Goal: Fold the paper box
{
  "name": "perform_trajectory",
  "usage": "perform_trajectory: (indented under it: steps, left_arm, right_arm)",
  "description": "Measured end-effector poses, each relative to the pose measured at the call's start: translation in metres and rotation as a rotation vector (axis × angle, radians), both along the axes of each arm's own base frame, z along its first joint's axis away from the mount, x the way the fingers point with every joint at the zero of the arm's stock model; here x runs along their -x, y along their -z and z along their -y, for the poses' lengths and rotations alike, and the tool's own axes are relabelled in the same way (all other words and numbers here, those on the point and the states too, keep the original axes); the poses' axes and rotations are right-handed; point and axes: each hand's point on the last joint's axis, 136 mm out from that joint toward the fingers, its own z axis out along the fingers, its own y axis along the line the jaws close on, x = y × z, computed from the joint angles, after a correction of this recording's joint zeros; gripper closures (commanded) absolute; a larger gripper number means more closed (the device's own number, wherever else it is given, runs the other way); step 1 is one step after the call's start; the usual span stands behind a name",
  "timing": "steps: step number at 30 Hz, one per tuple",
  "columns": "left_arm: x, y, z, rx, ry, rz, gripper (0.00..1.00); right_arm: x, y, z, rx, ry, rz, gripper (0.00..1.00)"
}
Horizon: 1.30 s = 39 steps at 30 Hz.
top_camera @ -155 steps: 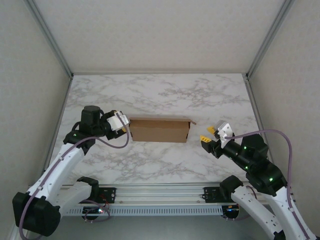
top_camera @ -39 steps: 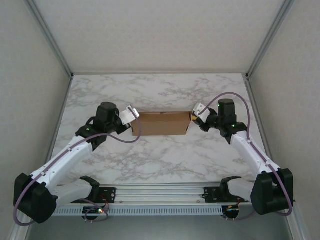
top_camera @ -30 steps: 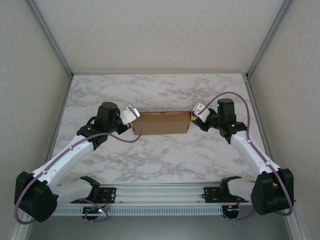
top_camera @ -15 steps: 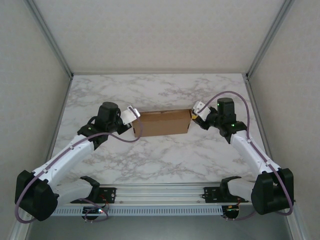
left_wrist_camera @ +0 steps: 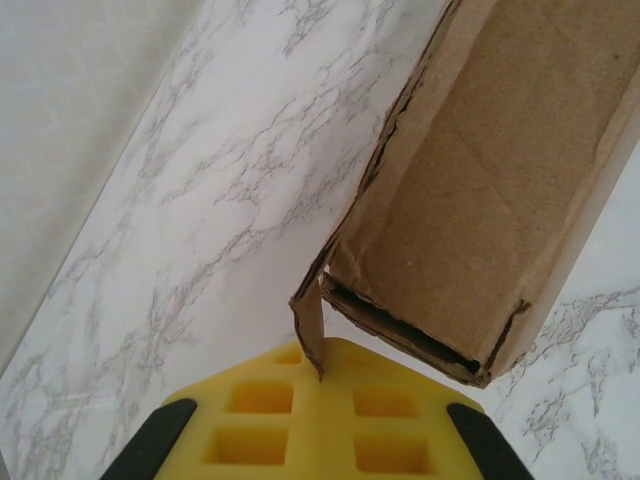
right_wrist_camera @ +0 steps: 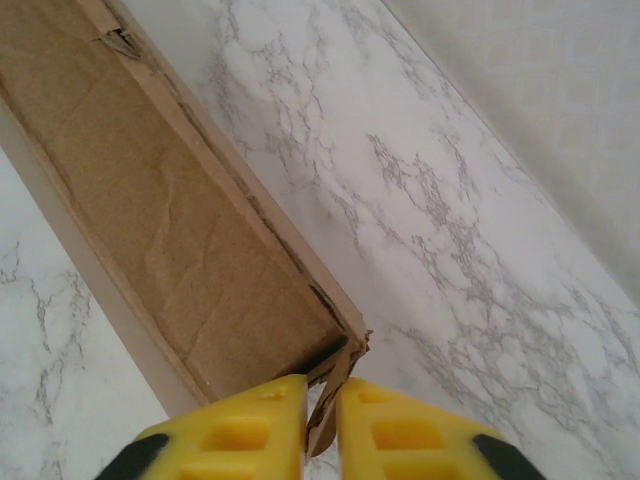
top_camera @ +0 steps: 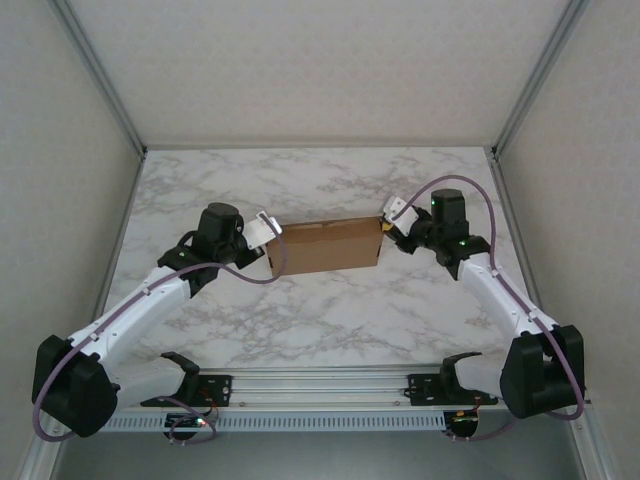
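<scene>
top: overhead, from rear, far | wrists: close, looking down | shared: paper box (top_camera: 325,247)

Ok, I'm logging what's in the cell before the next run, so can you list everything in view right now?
plain brown cardboard paper box: one, brown, mid-table, between the two grippers.
marble-patterned table: one, white with grey veins, beneath the box.
enclosure walls: three, off-white, left, back and right of the table.
metal mounting rail: one, silver, near edge, at the arm bases.
left arm: one, white and black, purple cable.
right arm: one, white and black, purple cable.
left gripper: one, yellow fingers, shut on a flap at the box's left end.
right gripper: one, yellow fingers, closing on a flap at the box's right end.
</scene>
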Motion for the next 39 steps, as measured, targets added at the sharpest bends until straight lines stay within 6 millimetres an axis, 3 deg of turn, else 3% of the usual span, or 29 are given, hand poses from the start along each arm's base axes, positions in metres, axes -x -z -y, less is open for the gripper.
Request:
perform_trajectory:
  steps: [2, 15, 23, 30, 39]
  left_arm:
    - [0.000, 0.000, 0.000, 0.004, -0.004, -0.002, 1.00]
    - [0.004, -0.006, 0.013, 0.216, -0.088, -0.111, 1.00]
    - [0.002, -0.014, 0.021, 0.370, -0.168, -0.181, 1.00]
    - [-0.007, -0.009, 0.026, 0.451, -0.254, -0.259, 1.00]
    - [-0.028, -0.006, 0.025, 0.508, -0.397, -0.315, 1.00]
  right_arm:
    - [-0.004, -0.002, 0.001, 0.008, 0.012, 0.003, 1.00]
    - [-0.014, -0.003, -0.011, 0.043, 0.088, -0.054, 1.00]
    - [-0.022, -0.009, -0.007, -0.010, 0.248, -0.138, 1.00]
    - [-0.036, -0.018, -0.013, -0.046, 0.389, -0.260, 1.00]
    - [-0.040, -0.012, -0.016, -0.076, 0.526, -0.390, 1.00]
